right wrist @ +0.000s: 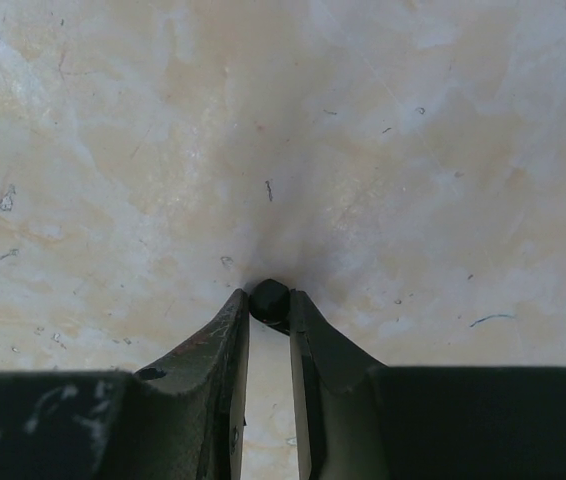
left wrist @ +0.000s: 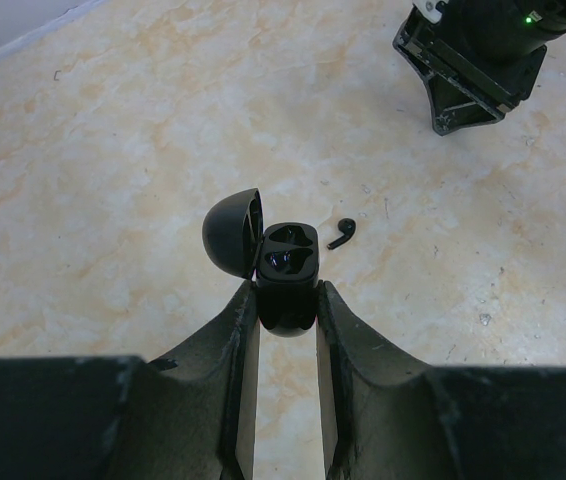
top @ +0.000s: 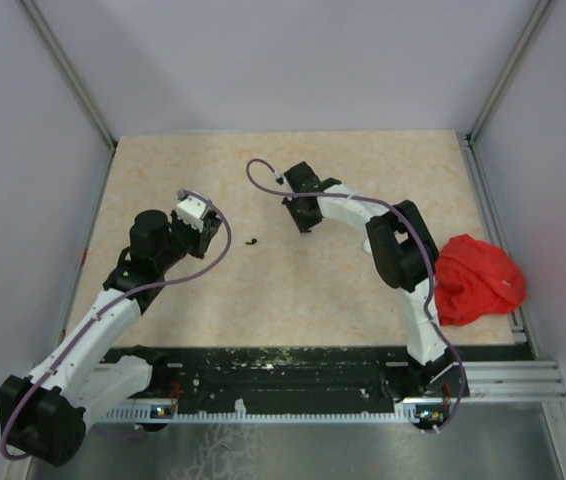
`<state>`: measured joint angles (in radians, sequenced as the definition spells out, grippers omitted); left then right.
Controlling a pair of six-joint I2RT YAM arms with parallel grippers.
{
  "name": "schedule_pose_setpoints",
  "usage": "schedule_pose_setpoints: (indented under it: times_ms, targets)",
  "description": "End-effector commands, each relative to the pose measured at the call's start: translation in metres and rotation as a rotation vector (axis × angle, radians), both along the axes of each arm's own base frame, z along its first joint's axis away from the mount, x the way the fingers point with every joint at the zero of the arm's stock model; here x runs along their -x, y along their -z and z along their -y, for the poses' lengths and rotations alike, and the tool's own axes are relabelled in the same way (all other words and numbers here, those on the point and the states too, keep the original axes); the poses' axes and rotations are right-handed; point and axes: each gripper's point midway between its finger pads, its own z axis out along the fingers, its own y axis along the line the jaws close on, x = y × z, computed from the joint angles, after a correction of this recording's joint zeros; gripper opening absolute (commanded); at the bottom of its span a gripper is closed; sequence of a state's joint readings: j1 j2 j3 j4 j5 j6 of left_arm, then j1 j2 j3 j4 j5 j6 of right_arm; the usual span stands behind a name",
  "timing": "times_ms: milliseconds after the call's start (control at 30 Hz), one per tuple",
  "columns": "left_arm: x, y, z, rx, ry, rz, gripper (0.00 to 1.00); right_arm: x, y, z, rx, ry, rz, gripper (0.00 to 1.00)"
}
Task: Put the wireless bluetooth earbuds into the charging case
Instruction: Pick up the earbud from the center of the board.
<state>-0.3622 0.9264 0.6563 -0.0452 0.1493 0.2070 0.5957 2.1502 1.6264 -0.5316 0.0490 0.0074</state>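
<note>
Left gripper (left wrist: pixel 286 295) is clamping the black charging case (left wrist: pixel 288 262) by its lower body, one finger on each side. The lid (left wrist: pixel 231 233) is standing open to the left in the wrist view, and both sockets are facing the camera; whether either is filled cannot be told. Right gripper (right wrist: pixel 268 303) is pressing its tips down at the table (top: pixel 363 290), jaws closed on a pinched earbud (right wrist: pixel 270 296), of which only a rounded black end is showing. A loose earbud (left wrist: pixel 341 234), black and stem-shaped, is lying on the table just beside the case, between the two grippers. A red cloth (top: pixel 475 280) is lying at the table's right edge.
</note>
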Motion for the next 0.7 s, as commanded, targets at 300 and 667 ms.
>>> schedule_pose_setpoints:
  times_ms: [300, 667]
  targets:
    - [0.009, -0.028, 0.026, 0.141, 0.131, 0.096, 0.01, 0.022, -0.102, -0.026, -0.271, -0.065, 0.117, 0.17]
    - [0.025, -0.053, 0.053, 0.301, 0.281, 0.172, 0.01, 0.076, -0.214, -0.038, -0.572, -0.208, 0.227, 0.16]
